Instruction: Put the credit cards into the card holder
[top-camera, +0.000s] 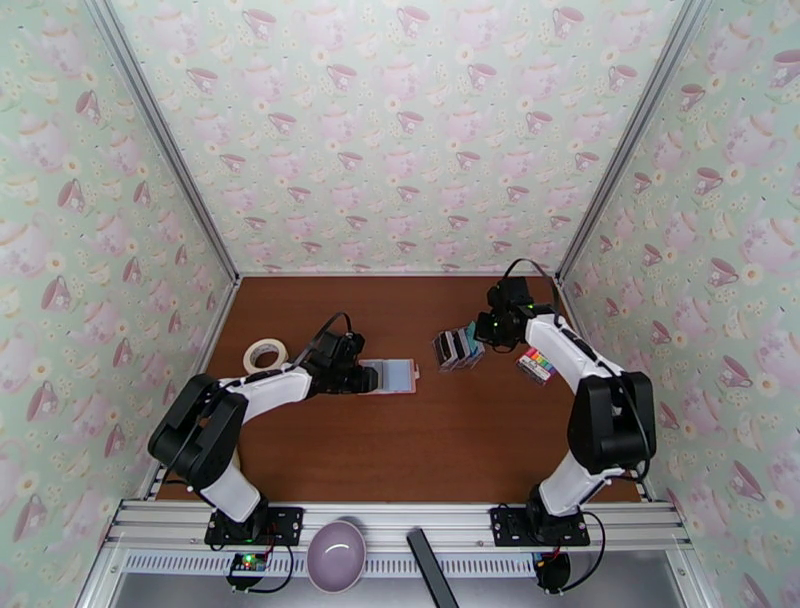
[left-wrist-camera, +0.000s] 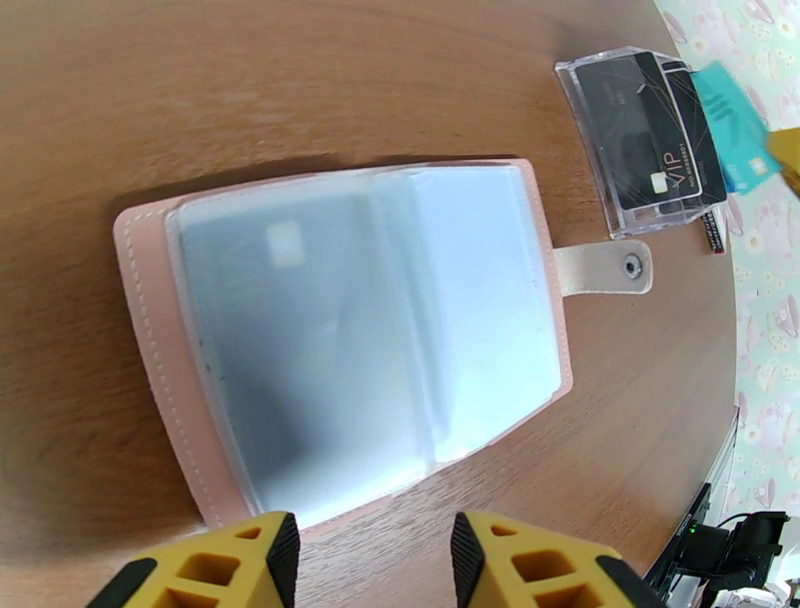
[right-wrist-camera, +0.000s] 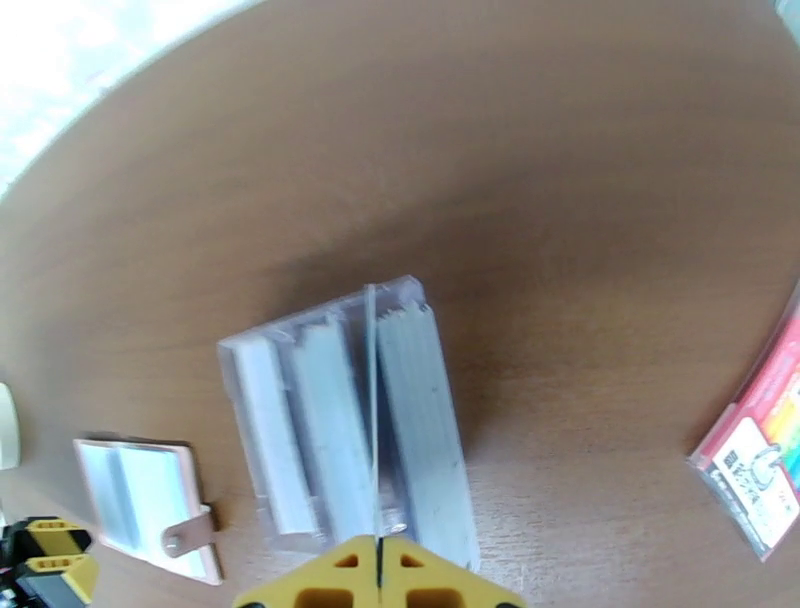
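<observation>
Nearest the left wrist camera, the left gripper (left-wrist-camera: 370, 565) is seen with its yellow fingers (left-wrist-camera: 250, 530) spread and nothing held between them; it is positioned just at the near edge of the card holder (left-wrist-camera: 350, 340). The card holder is laid open and flat on the table (left-wrist-camera: 150, 100), pink cover downward and clear pockets upward, with its snap tab (left-wrist-camera: 605, 268) extended toward the clear stand (left-wrist-camera: 588, 120). Through the left pocket a dark rectangle with a small pale square is visible; it is judged to be one card already inserted, although the haze of the plastic does not allow this to be confirmed. The pocket beside it appears unfilled. The credit cards (left-wrist-camera: 650, 140) are otherwise kept upright in the clear stand, which is placed near the card holder but apart from it. In the right wrist view the right gripper (right-wrist-camera: 380, 572) is shown with its fingers pressed together on a single card (right-wrist-camera: 372, 400), seen edge-on as a thin line above the rows in the stand. This is taken to be the teal card (left-wrist-camera: 735, 120) that stands proud of the others in the left wrist view. The task is therefore assessed as being in its early part: at most one card is stowed, one is pinched at the stand, and several are left to be drawn. Transfer across the gap and insertion into a pocket are outstanding for each.
</observation>
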